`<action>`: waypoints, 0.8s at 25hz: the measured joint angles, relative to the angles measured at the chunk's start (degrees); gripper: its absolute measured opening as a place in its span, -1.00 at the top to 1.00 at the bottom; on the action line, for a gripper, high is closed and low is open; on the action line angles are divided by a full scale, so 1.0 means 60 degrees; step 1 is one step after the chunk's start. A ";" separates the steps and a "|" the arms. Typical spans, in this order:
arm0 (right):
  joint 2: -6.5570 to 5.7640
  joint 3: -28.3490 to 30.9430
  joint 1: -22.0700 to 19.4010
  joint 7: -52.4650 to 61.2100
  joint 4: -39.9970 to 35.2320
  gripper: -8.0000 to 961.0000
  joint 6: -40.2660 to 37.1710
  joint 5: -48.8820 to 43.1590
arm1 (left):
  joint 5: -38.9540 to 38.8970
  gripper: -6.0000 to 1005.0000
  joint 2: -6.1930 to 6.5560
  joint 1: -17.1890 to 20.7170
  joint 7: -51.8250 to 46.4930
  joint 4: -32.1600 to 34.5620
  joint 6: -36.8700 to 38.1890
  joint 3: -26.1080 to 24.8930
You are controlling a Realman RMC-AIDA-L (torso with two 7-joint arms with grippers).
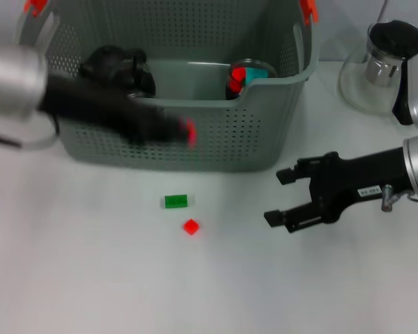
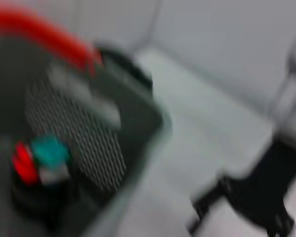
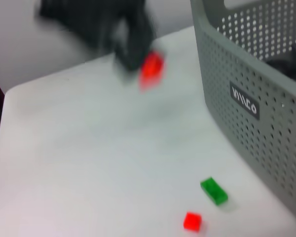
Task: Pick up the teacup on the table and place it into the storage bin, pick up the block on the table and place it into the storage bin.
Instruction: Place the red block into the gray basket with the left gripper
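The grey-green perforated storage bin (image 1: 216, 139) stands upright at the table's far side, a teacup (image 1: 245, 78) holding red and teal pieces inside. 2 blocks lie just before it: green block (image 1: 175, 201), small red block (image 1: 191, 226).

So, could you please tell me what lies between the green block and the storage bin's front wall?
Only bare table: the head view shows nothing between the green block and the storage bin.

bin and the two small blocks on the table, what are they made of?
Storage bin: looks like moulded matte plastic, with regular round perforations and rounded rim. Green block and red block: probably glossy hard plastic, saturated colour, crisp edges; too small to be sure.
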 joint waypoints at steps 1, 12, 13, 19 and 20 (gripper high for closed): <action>0.0001 -0.0001 -0.0006 -0.0001 0.0032 -0.92 -0.0024 -0.0063 | -0.0129 0.62 0.0054 -0.0224 -0.0023 0.0011 -0.0065 -0.0369; 0.0054 -0.0040 0.0044 0.0010 0.0292 -0.92 -0.0362 -0.0143 | -0.0190 0.62 0.1060 -0.2227 -0.0005 -0.2208 -0.3200 -0.0596; 0.0061 -0.0059 0.0060 0.0009 0.0308 -0.92 -0.0369 -0.0143 | -0.0170 0.62 0.1121 -0.2400 0.0048 -0.2540 -0.3513 -0.0519; 0.0078 -0.0112 0.0100 0.0002 0.0319 -0.92 -0.0370 -0.0143 | 0.0227 0.58 0.1245 -0.3023 0.0065 -0.3608 -0.5487 0.0617; 0.0078 -0.0117 0.0105 -0.0001 0.0319 -0.92 -0.0370 -0.0143 | 0.0315 0.58 0.1210 -0.3107 0.0058 -0.3704 -0.5818 0.0802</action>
